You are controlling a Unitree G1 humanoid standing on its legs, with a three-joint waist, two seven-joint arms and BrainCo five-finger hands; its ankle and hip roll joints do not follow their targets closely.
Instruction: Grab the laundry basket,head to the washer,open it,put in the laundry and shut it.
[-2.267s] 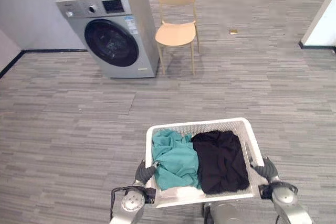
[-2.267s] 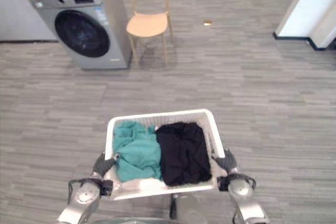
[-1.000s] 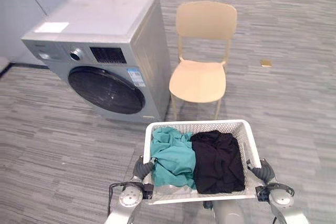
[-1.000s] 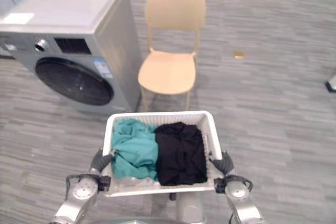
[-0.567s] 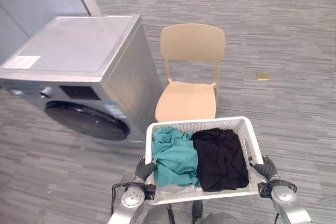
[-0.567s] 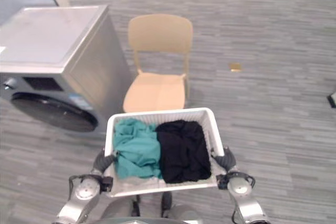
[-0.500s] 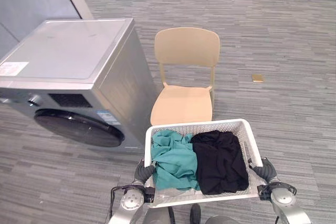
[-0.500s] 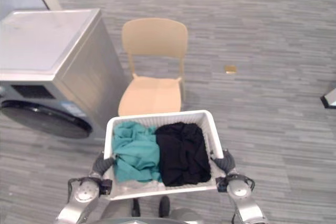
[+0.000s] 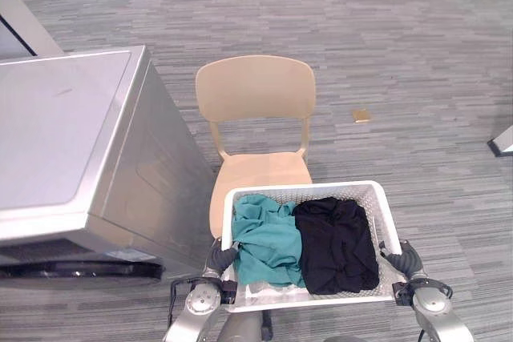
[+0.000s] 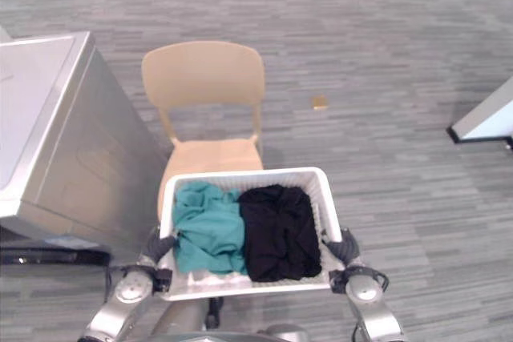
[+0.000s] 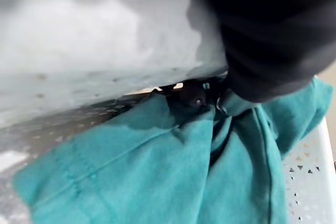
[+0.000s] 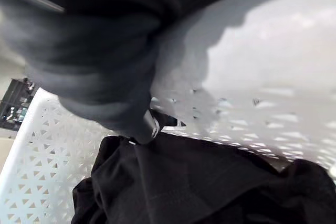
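We carry the laundry basket level — left hand and right hand hooked over opposite rims — so the clothes stay in beside the washer.

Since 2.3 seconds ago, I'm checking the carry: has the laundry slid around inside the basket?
No. The teal cloth still fills the basket's left half and the black cloth its right.

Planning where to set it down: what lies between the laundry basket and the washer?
The edge of the chair's seat and some floor: in the left eye view the laundry basket hangs beside the washer, over the chair.
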